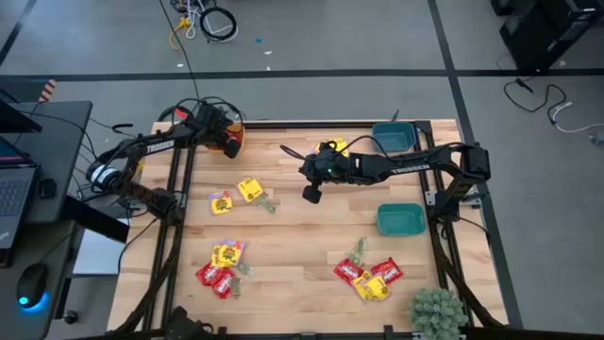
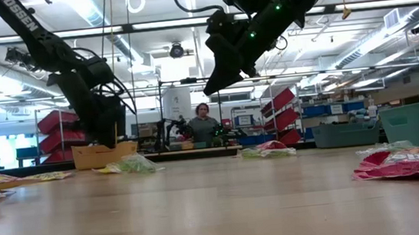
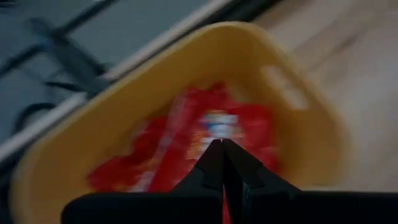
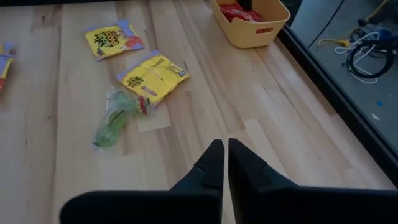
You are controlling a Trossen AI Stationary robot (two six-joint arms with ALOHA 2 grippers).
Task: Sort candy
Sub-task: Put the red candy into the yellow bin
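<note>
A yellow-orange bowl (image 1: 232,144) stands at the table's far left with red candy (image 3: 180,134) lying in it. My left gripper (image 3: 222,144) is shut and points down into this bowl, just over the red packets. My right gripper (image 4: 222,144) is shut and hangs in the air over the table's middle (image 1: 310,195), holding nothing. Yellow candy (image 4: 154,76) and a pale green packet (image 4: 115,121) lie flat on the wood between the two grippers. My left gripper's shut fingertips stand right at the red candy in the bowl, coming slanting down from above. Whether they touch a packet I cannot tell.
Two teal bowls stand at the right, one far (image 1: 396,135) and one at mid-depth (image 1: 400,219). Mixed candy lies in heaps at the near left (image 1: 223,264) and near right (image 1: 370,276). A green plant (image 1: 436,310) sits at the near right corner.
</note>
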